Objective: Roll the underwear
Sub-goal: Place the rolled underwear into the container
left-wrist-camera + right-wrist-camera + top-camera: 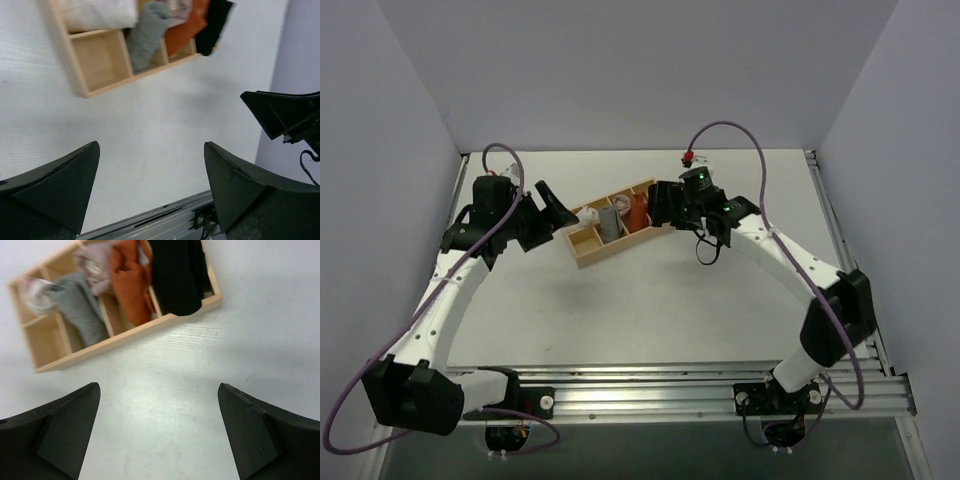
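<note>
The black underwear [177, 275] lies as a bundle in the right end compartment of the small wooden tray [125, 335], one end hanging over the rim. It also shows in the left wrist view [214, 25]. In the top view my right gripper [665, 205] hides it. My right gripper [159, 390] is open and empty, hovering over bare table just in front of the tray. My left gripper [560, 210] is at the tray's [610, 250] left end; it [151, 150] is open and empty above the table.
The tray [135, 77] also holds a white roll [100, 12], a grey roll [147, 32] and an orange-brown roll [187, 27]; one front compartment [97, 60] is empty. A metal rail [700, 385] runs along the near edge. Walls enclose the table.
</note>
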Available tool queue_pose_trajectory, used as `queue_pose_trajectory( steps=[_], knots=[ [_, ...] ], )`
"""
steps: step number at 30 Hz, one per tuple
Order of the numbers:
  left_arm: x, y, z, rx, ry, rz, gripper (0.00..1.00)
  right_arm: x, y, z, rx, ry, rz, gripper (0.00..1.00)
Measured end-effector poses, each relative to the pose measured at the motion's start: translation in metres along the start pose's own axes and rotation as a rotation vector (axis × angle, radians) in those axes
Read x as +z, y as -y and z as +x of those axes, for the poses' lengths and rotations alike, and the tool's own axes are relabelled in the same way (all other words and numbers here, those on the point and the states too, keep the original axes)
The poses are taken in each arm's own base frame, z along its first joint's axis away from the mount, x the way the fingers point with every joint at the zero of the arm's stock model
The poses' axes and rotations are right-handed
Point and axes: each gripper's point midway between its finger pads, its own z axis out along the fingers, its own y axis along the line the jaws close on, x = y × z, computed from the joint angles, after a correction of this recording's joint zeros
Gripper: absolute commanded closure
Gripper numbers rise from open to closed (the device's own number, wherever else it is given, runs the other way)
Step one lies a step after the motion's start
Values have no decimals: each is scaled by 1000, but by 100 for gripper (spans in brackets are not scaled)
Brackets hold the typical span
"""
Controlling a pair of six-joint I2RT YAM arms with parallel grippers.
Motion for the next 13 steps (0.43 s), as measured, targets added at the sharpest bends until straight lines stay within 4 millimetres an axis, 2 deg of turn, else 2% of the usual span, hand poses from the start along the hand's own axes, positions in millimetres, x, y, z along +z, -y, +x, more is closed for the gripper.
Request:
queue_pose_trajectory(
  steps=[1,3,5,7,9,13],
  knots=[
    [-16,20,-2,32,25,56,6,-22,-8,-5,7,37,-28,0],
    [-36,47,2,81,44,147,6,-66,-30,-14,9,116,-96,0],
    [-50,61,15,114,34,204,6,-107,-56,-15,-1,171,-170,0],
    [-60,68,26,136,16,237,6,-137,-76,-7,-9,180,-238,0],
    [-65,68,31,147,6,243,6,-152,-78,-2,9,174,-247,0],
    [-69,67,41,169,-18,240,6,-159,-61,7,51,165,-201,0]
  ],
)
